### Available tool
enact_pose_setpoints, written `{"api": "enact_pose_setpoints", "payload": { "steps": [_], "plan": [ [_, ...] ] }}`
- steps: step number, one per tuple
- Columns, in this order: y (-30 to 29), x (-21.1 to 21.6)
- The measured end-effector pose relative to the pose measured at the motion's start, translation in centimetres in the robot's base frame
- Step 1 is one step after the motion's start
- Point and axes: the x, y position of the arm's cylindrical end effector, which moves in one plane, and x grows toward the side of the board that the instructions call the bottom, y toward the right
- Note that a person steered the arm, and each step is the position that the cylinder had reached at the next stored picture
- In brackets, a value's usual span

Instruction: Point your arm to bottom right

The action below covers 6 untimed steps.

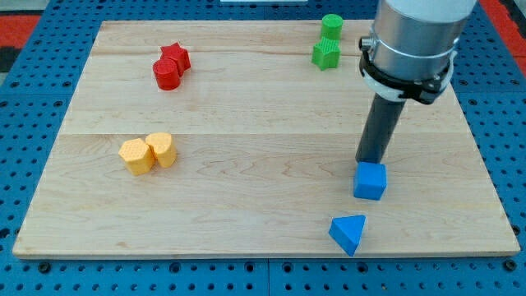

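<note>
1. Nearest the view's bottom, a blue triangular block lies on the wooden desk, close to the front edge and right of centre. It sits well to the left of the bottom right corner, which is the task's target and is bare wood.

2. Just above it and slightly to the view's right sits a blue cube, apart from the triangular block with a strip of wood between them.

3. The arm carries no hand, so there is nothing to be released or clenched; it ends in a dark rod whose tip stands at the cube's upper edge, touching it or nearly so. The rod is upright because it only slides at one height. From there the target corner lies down and to the view's right; a straight slide would probably nudge the cube along, so skirting it on the right looks safer.

4. Further back on the view's left, two yellow blocks rest touching each other, well clear of the rod's likely path.

5. Beyond them, a red star and a red cylinder are pressed together.

6. Farthest, near the top edge, a green cylinder stands just behind a green star-like block, beside the arm's grey body.
</note>
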Motion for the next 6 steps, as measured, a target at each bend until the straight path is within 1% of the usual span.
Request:
{"api": "enact_pose_setpoints", "payload": {
  "steps": [1,3,4,5,6],
  "plan": [
    [1.4,2.0],
    [-0.7,3.5],
    [3.6,3.7],
    [9.6,5.7],
    [13.0,9.5]
  ]
}}
